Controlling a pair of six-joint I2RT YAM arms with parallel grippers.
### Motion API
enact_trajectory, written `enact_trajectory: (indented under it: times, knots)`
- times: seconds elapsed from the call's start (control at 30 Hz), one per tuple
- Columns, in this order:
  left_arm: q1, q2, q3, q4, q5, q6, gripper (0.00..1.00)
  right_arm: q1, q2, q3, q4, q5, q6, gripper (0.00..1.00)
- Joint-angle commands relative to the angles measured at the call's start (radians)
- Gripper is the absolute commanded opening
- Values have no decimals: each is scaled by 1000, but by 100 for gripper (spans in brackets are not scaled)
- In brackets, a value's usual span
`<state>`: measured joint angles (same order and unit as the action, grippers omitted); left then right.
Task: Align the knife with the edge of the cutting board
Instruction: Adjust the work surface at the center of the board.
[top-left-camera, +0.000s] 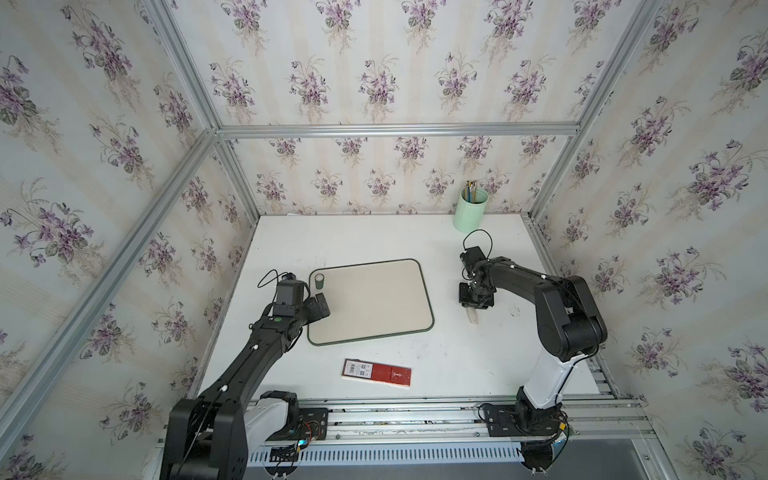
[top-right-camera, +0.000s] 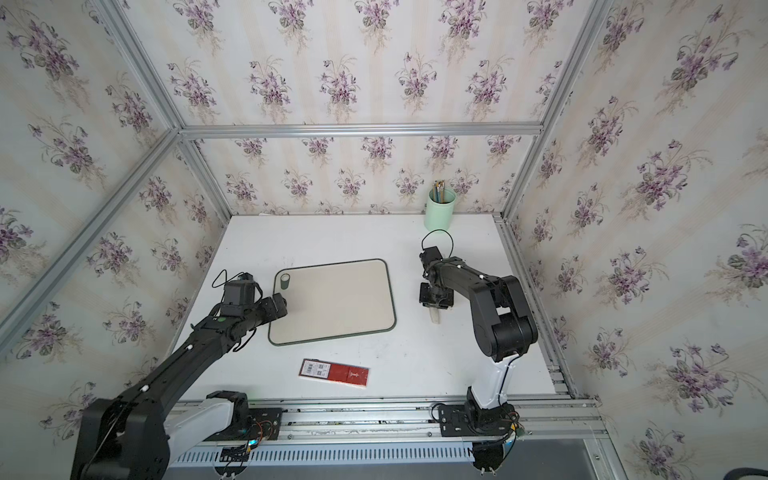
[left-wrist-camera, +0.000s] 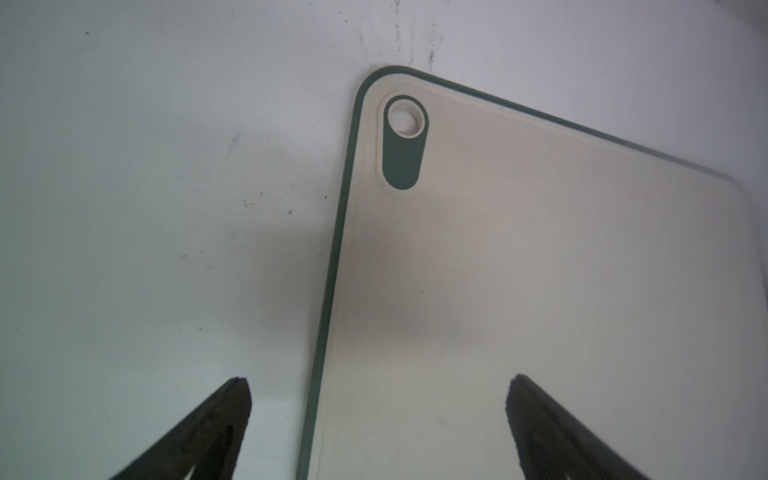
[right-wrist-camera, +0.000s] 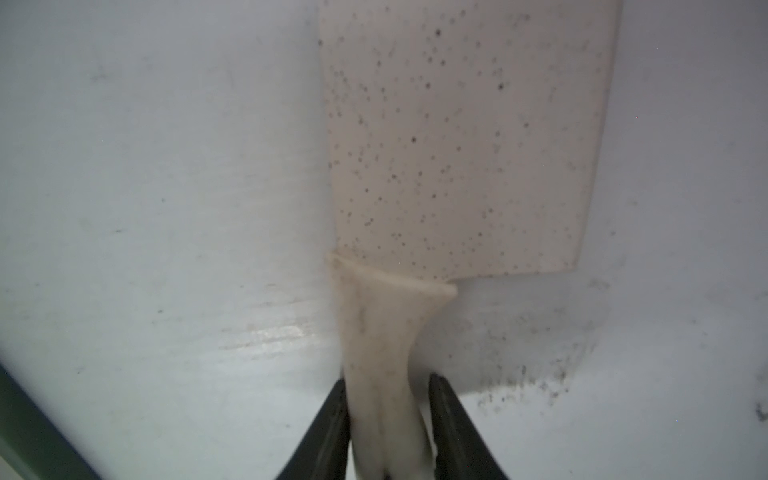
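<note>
The knife (right-wrist-camera: 457, 137) lies on the white counter (top-left-camera: 374, 241), to the right of the cutting board (top-left-camera: 374, 299) and apart from it. In both top views only the near end of its cream handle (top-left-camera: 472, 316) shows; the rest is hidden under the wrist. The right wrist view shows the broad, speckled blade level with the counter, though whether it rests on it or hangs just above cannot be told.

The right claw (right-wrist-camera: 388, 384) is closing around the knife's handle, with a black finger (right-wrist-camera: 332, 415) on each side. The right arm rises from its base at the near right, folds at the elbow and reaches left. Its wrist is bent so that the claw points straight down.

The left arm stretches low from the near left toward the board's left edge. The left claw (left-wrist-camera: 380, 384) is spread wide and holds nothing. One finger (left-wrist-camera: 232, 411) is over the counter and the other is over the board, nearer than the oval handle hole (left-wrist-camera: 402, 145) in the far-left corner.

A flat red-and-white package (top-left-camera: 376, 374) lies nearer than the board. A mint cup of pencils (top-left-camera: 470, 210) stands at the far right.
</note>
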<state>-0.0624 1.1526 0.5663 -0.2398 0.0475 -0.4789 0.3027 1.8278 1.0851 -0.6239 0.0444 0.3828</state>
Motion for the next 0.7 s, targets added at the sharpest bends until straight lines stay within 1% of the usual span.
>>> enact_trajectory:
  times: [0.0,0.17,0.27,0.37,0.5,0.6,0.67]
  knots:
    - [23,109,43,72,72,37,99,5,-10,-38,105,16,43,34]
    - [64,335,149,105,164,33,100,10,-52,-73,154,13,50,28]
    - [67,425,210,120,208,39,100,17,-54,-82,164,13,47,28]
    - [67,510,292,78,244,58,100,19,-55,-95,175,21,41,28]
    - [68,574,367,42,266,82,100,19,-56,-115,191,35,34,28]
    - [64,601,384,50,305,85,100,20,-56,-125,204,29,36,28]
    - [58,605,384,57,352,82,100,19,-56,-125,208,34,36,28]
